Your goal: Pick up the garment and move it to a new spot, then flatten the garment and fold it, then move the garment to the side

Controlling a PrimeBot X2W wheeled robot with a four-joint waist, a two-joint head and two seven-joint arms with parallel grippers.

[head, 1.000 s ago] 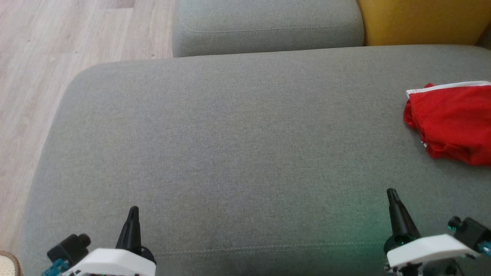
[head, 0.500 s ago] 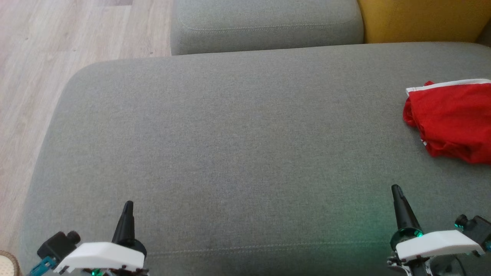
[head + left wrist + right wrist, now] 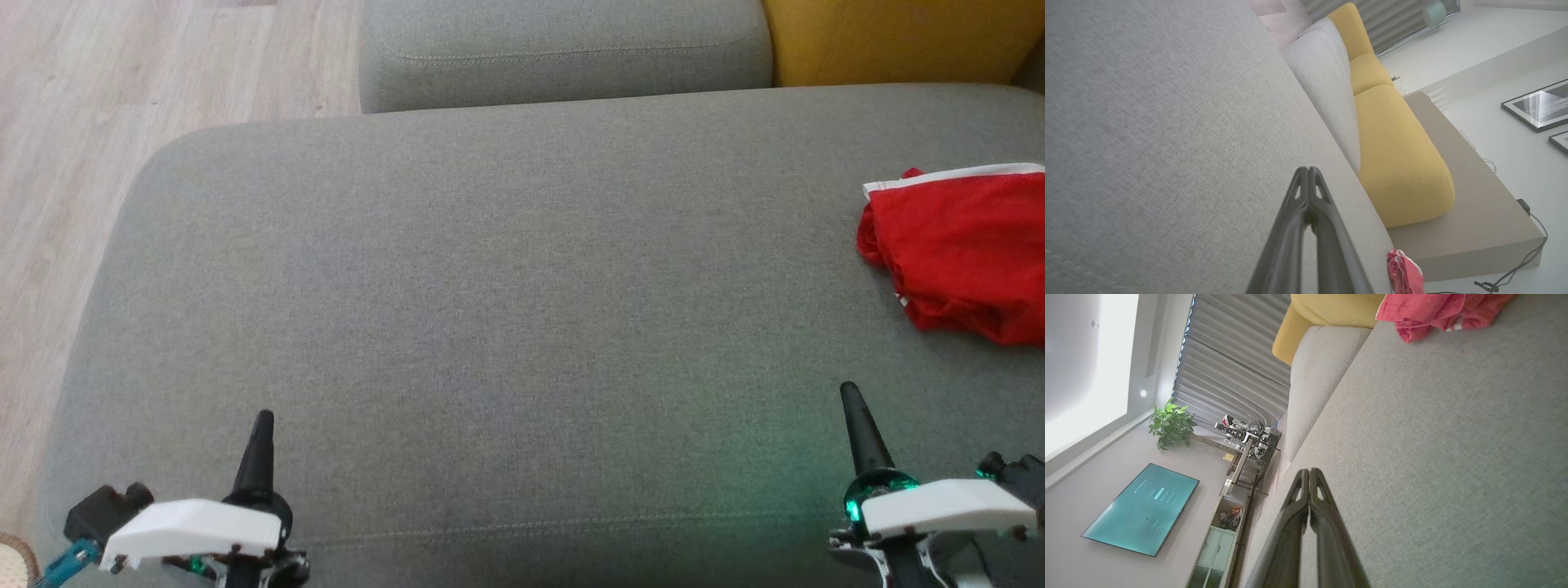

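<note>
Grey sofa (image 3: pixel 490 286) (yellow cushion (image 3: pixel 882 41) behind) on wood floor (image 3: pixel 122 82).

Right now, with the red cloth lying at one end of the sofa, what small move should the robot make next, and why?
Probably swing the right gripper toward the red cloth, opening its fingers on the way. The cloth lies rumpled on the grey cushion, far from the left gripper and nearer the right one, whose fingers are pressed shut.

Left gripper (image 3: pixel 263 416) and right gripper (image 3: pixel 849 388) both closed, empty.
</note>
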